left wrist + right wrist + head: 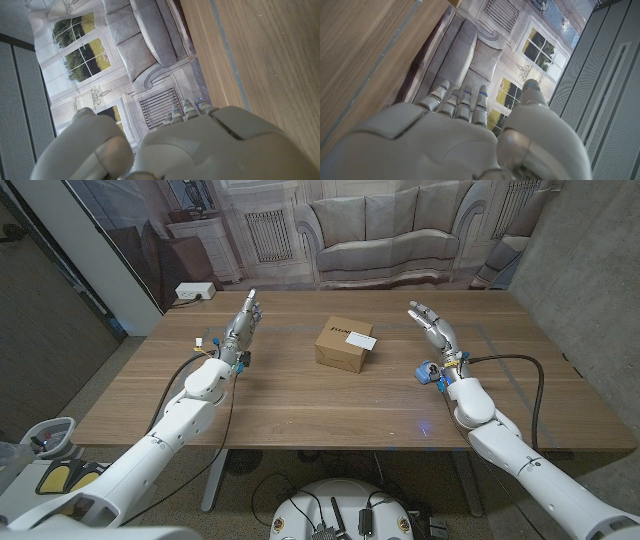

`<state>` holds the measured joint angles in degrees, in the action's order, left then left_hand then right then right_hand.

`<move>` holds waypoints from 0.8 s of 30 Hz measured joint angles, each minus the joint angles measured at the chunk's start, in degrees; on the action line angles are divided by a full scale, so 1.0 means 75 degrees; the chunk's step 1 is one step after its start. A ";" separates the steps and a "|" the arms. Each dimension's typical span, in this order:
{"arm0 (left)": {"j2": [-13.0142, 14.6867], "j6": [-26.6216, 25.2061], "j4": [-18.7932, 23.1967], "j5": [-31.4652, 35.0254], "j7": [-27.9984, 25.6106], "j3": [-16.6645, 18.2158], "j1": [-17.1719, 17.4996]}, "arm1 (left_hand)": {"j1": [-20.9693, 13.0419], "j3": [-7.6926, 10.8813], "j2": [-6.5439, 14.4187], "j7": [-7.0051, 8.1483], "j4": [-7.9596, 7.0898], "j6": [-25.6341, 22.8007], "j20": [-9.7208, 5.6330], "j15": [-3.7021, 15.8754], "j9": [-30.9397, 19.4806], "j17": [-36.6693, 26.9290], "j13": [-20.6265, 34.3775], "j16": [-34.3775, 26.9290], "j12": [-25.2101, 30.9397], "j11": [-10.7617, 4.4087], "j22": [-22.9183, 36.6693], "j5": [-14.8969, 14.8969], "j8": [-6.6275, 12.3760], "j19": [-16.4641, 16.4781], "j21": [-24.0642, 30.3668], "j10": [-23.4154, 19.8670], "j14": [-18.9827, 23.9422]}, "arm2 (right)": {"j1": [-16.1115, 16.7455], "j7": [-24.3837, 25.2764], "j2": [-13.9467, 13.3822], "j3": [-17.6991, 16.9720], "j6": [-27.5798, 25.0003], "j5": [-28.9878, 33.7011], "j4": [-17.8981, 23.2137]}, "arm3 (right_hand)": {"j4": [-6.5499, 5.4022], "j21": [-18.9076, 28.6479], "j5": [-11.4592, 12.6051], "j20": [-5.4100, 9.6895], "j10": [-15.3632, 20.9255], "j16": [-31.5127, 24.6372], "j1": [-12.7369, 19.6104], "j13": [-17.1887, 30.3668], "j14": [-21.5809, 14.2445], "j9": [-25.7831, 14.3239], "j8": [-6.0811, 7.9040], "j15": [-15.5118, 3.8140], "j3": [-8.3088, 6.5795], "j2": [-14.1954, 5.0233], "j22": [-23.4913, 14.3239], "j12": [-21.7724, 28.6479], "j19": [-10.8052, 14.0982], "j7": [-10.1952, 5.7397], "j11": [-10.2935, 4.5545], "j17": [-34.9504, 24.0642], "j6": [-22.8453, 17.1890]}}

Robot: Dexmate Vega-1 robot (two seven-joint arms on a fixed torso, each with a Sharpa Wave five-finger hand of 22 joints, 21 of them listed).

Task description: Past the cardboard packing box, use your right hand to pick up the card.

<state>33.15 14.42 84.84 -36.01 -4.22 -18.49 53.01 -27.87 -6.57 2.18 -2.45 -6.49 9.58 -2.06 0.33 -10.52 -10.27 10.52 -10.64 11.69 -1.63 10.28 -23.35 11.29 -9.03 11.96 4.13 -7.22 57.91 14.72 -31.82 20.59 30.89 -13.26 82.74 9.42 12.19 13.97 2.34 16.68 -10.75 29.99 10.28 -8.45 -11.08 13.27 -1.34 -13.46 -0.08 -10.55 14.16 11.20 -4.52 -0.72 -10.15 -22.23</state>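
Observation:
A small brown cardboard box (344,346) sits near the middle of the wooden table (300,405). A white card (360,338) lies on the box's top, at its right side. My right hand (432,326) is raised to the right of the box, fingers apart and holding nothing, well clear of the card. My left hand (243,320) is raised to the left of the box, fingers straight and empty. The right wrist view shows the palm side of my right hand (460,140) with fingers extended. The left wrist view shows the palm side of my left hand (165,145).
A printed backdrop of a sofa (400,235) and windows stands behind the table's far edge. A white power strip (194,291) lies on the table at its far left corner. Cables (500,360) run along both arms.

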 measured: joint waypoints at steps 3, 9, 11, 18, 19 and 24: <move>0.0001 0.0000 0.0027 -0.0008 -0.0014 0.0011 0.0023 | -0.0031 -0.0023 0.0031 0.0000 0.0023 0.0000 0.0000 0.0000 0.0000 0.0000 0.0000 0.0000 0.0000 0.0000 0.0000 0.0000 0.0000 0.0083 0.0000 0.0000 0.0000 | 0.0035 0.0065 -0.0009 -0.0013 0.0007 0.0090 0.0036 | 0.0000 0.0000 0.0000 0.0000 0.0000 0.0000 0.0028 0.0000 0.0000 0.0000 0.0000 0.0000 0.0000 0.0026 0.0000 0.0000 0.0000 -0.0005 0.0000 0.0000 -0.0006; 0.0020 0.0000 0.0083 -0.0028 -0.0047 0.0033 0.0066 | -0.0029 -0.0022 0.0029 0.0000 0.0023 0.0000 0.0001 0.0000 0.0000 0.0000 0.0000 0.0000 0.0000 0.0000 0.0000 0.0000 0.0000 0.0082 0.0000 0.0000 0.0000 | 0.0090 0.0262 -0.0026 -0.0024 0.0019 0.0375 0.0102 | 0.0000 0.0000 0.0000 0.0000 0.0000 0.0000 0.0052 -0.0001 -0.0041 0.0000 0.0000 0.0041 0.0000 0.0010 0.0001 0.0000 0.0000 -0.0040 0.0000 0.0000 -0.0040; 0.0029 0.0000 0.0099 -0.0036 -0.0053 0.0040 0.0079 | -0.0029 -0.0022 0.0029 0.0000 0.0023 0.0000 0.0001 0.0000 0.0000 0.0000 0.0000 0.0000 0.0000 0.0000 -0.0001 0.0000 0.0000 0.0082 0.0000 0.0000 0.0000 | 0.0107 0.0325 -0.0035 -0.0028 0.0019 0.0470 0.0126 | 0.0000 0.0000 0.0000 0.0000 0.0000 0.0000 0.0054 -0.0001 -0.0041 0.0000 0.0000 0.0041 0.0000 0.0012 0.0001 0.0000 0.0000 -0.0040 0.0000 0.0000 -0.0040; 0.0075 -0.0059 0.0186 -0.0051 -0.0095 0.0068 0.0145 | -0.0029 -0.0045 0.0029 0.0000 0.0041 0.0000 0.0026 0.0015 0.0000 0.0000 0.0000 -0.0060 0.0000 0.0000 -0.0001 0.0000 0.0000 0.0114 0.0033 0.0001 0.0093 | 0.0168 0.0527 -0.0062 -0.0046 0.0020 0.0771 0.0196 | 0.0000 0.0000 0.0000 -0.0042 0.0029 0.0000 0.0130 -0.0001 -0.0070 0.0001 0.0000 0.0013 0.0000 0.0030 0.0001 0.0000 0.0041 -0.0040 -0.0030 0.0000 -0.0040; 0.0081 -0.0077 0.0198 -0.0052 -0.0110 0.0073 0.0153 | -0.0029 -0.0058 0.0029 0.0000 0.0027 0.0000 0.0013 0.0016 0.0000 0.0000 0.0000 -0.0060 0.0000 0.0000 -0.0001 0.0000 0.0000 0.0152 0.0052 0.0001 0.0094 | 0.0177 0.0549 -0.0064 -0.0048 0.0020 0.0806 0.0201 | 0.0000 0.0000 0.0000 -0.0035 0.0041 0.0000 0.0130 -0.0001 -0.0082 0.0001 0.0000 0.0000 0.0000 0.0030 0.0001 0.0001 0.0049 -0.0054 -0.0042 0.0000 -0.0054; 0.0135 -0.0141 0.0292 -0.0054 -0.0161 0.0102 0.0202 | -0.0029 -0.0064 0.0029 0.0000 0.0022 0.0000 0.0000 0.0016 0.0000 0.0000 0.0000 -0.0060 0.0000 0.0000 -0.0001 0.0000 0.0000 0.0164 0.0052 0.0001 0.0094 | 0.0214 0.0716 -0.0082 -0.0062 0.0023 0.1060 0.0259 | 0.0000 0.0000 0.0000 0.0001 0.0042 0.0000 0.0131 -0.0001 -0.0110 0.0001 0.0000 -0.0028 0.0000 0.0030 0.0001 0.0001 0.0084 -0.0082 -0.0042 0.0000 -0.0082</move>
<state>34.16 13.36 87.03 -36.42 -5.42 -17.72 54.53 -28.08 -7.05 2.40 -2.45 -6.33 9.58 -2.05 0.45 -10.52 -10.27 10.52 -11.09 11.69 -1.63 10.27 -23.35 11.29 -7.80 12.35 4.14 -6.52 59.52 20.09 -32.44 20.13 31.06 -5.31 84.68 9.42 12.19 13.97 2.34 16.99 -10.76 30.97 10.27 -9.28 -11.07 13.28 -1.55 -13.46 0.14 -10.54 14.17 11.83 -5.13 -1.04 -10.15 -22.84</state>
